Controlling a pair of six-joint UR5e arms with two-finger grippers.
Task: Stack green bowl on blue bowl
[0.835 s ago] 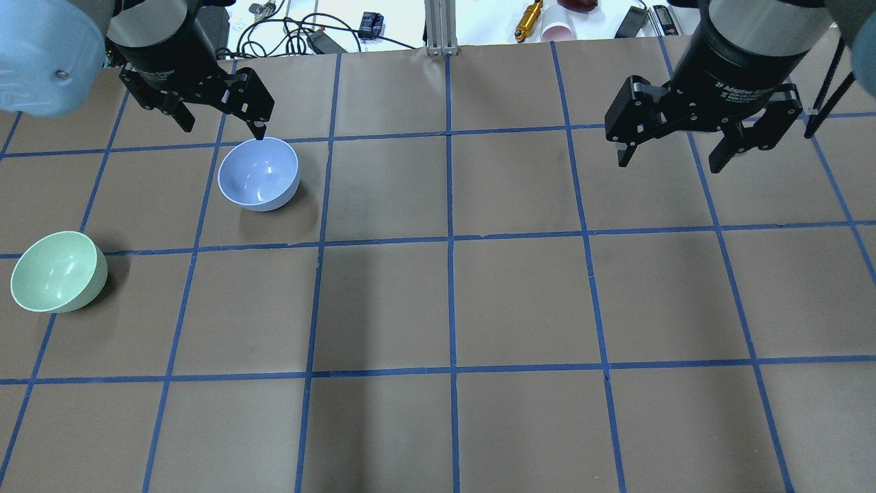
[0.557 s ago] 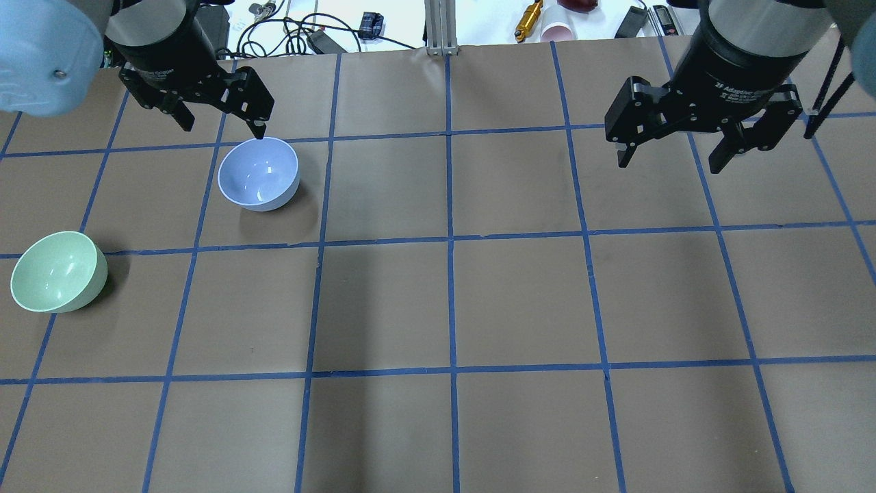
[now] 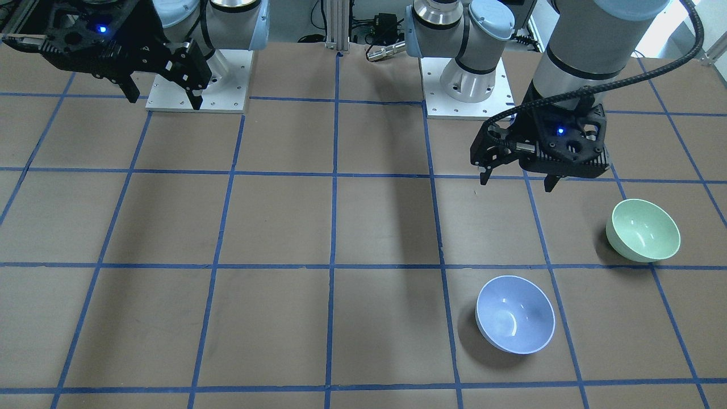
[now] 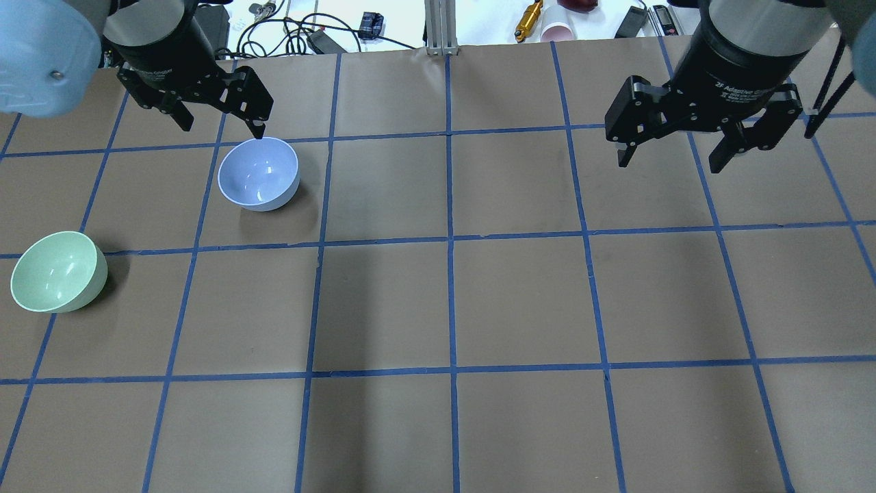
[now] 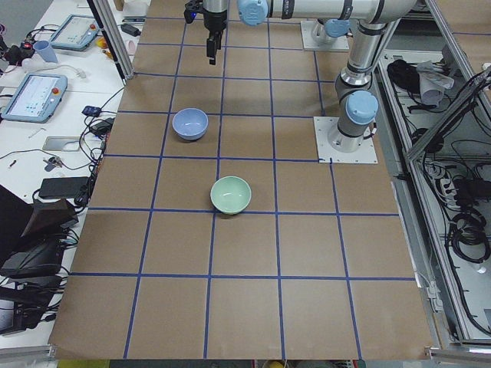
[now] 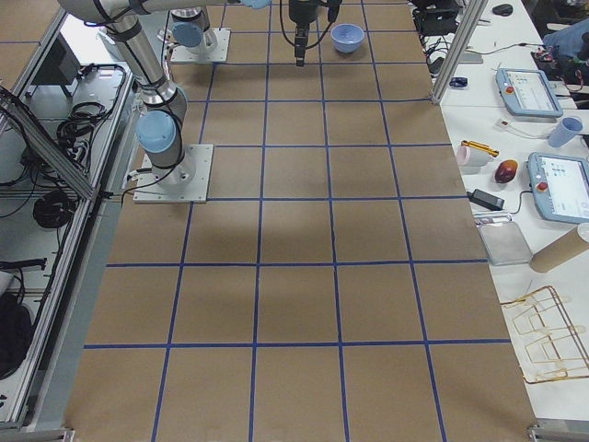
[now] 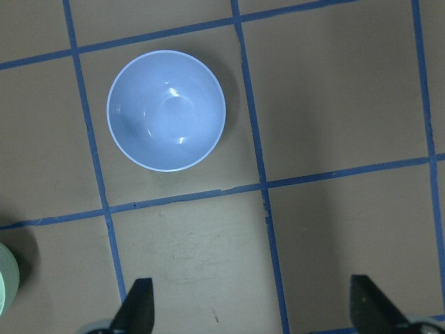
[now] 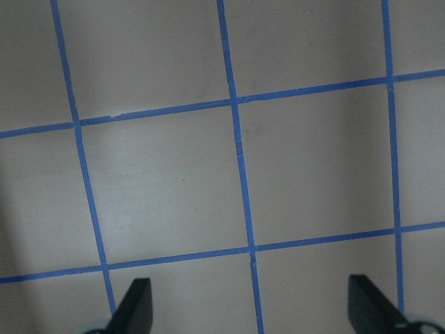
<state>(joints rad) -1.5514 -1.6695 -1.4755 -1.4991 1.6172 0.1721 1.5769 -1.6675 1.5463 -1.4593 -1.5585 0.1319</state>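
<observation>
The green bowl (image 4: 58, 272) stands upright on the brown table at my far left; it also shows in the front view (image 3: 643, 230). The blue bowl (image 4: 259, 173) stands upright about one grid square away from it, also seen in the front view (image 3: 514, 313) and the left wrist view (image 7: 166, 110). My left gripper (image 4: 222, 129) is open and empty, high above the table; in the front view (image 3: 515, 183) it hangs on the robot's side of both bowls. My right gripper (image 4: 668, 164) is open and empty, high over the right half.
Blue tape lines divide the brown table (image 4: 452, 301) into squares. Beyond its far edge lie cables (image 4: 287, 31), a yellow tool (image 4: 529, 19) and a pink cup (image 4: 558, 31). The arm bases (image 3: 463, 85) stand at the robot's side.
The left gripper has not moved in the overhead view. The bowls and the right arm have not moved.
</observation>
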